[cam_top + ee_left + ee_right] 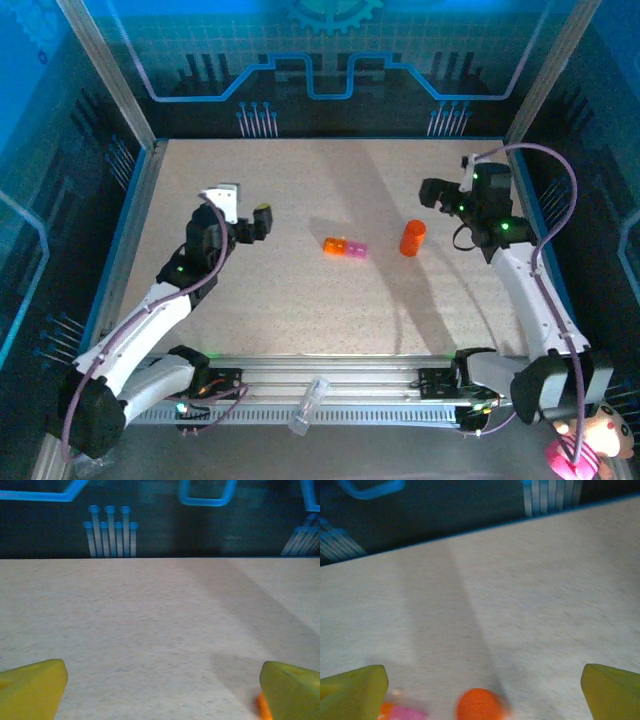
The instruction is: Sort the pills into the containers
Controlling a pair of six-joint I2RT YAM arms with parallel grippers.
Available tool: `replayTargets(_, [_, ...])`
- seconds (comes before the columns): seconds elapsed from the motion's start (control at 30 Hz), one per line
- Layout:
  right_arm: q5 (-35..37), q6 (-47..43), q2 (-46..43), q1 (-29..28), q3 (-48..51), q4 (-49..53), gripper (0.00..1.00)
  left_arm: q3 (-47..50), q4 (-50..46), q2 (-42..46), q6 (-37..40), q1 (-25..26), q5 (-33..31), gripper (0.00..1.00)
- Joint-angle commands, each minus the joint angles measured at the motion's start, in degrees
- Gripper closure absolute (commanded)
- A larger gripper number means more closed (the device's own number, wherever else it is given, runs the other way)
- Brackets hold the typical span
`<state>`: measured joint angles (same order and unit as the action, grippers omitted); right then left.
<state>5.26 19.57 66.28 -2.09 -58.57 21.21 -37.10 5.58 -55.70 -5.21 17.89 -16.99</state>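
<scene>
Mid-worktop (pixel 300 310): containers (pixel 345 247) strip lies flat, orange bottle (pixel 412 238) upright near its right end, not touching. Left end effector (pixel 265 218) released, jaws wide, left of strip. Right end effector (pixel 430 195) also released, just beyond bottle. Nothing held. Pills probably inside bottle, can't confirm. Suggest: right grabs bottle body squarely, left pins strip against skidding, bottle upright until over compartment, tip slowly.
</scene>
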Motion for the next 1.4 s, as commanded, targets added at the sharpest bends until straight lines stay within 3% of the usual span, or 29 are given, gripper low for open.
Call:
replayTargets(0.0, [5.75,0.57,-0.64,3.08,5.17,-8.01,0.00,5.11,11.41,2.76,4.42,-4.02,-2.51,0.01])
replayTargets(0.3, [9.21,-6.14,1.49,3.93,22.76,-29.82,0.00,20.81,34.66,-7.54,11.11,-9.23,-1.70,0.01])
replayTargets(0.57, [9.64,-10.66,10.86,2.74,38.80,-65.13,0.00,20.08,44.99,-21.47,10.09,-11.23,1.67,0.01])
replayTargets(0.6, [8.67,-11.06,13.60,2.50,40.37,-71.11,0.00,20.14,46.59,-22.61,9.22,-12.18,4.32,0.01])
replayTargets(0.8, [8.44,-18.91,22.39,-3.05,41.50,-84.46,0.00,19.01,51.42,-30.92,8.70,-14.26,10.62,0.01])
replayTargets(0.87, [7.98,-18.39,20.56,-3.26,39.33,-76.45,0.00,18.12,52.69,-33.22,8.90,-14.64,11.28,0.01])
replayTargets(0.97, [8.12,-18.01,21.17,-2.84,36.16,-71.36,0.00,14.74,45.91,-32.98,5.78,-17.40,13.30,0.01])
replayTargets(1.03, [7.30,-17.90,21.32,-2.30,36.33,-72.50,0.00,14.62,46.25,-33.20,4.90,-18.78,15.81,0.01])
replayTargets(1.37, [10.88,-19.25,21.68,-4.31,36.82,-74.07,0.00,14.58,45.83,-33.07,4.90,-18.69,15.59,0.01])
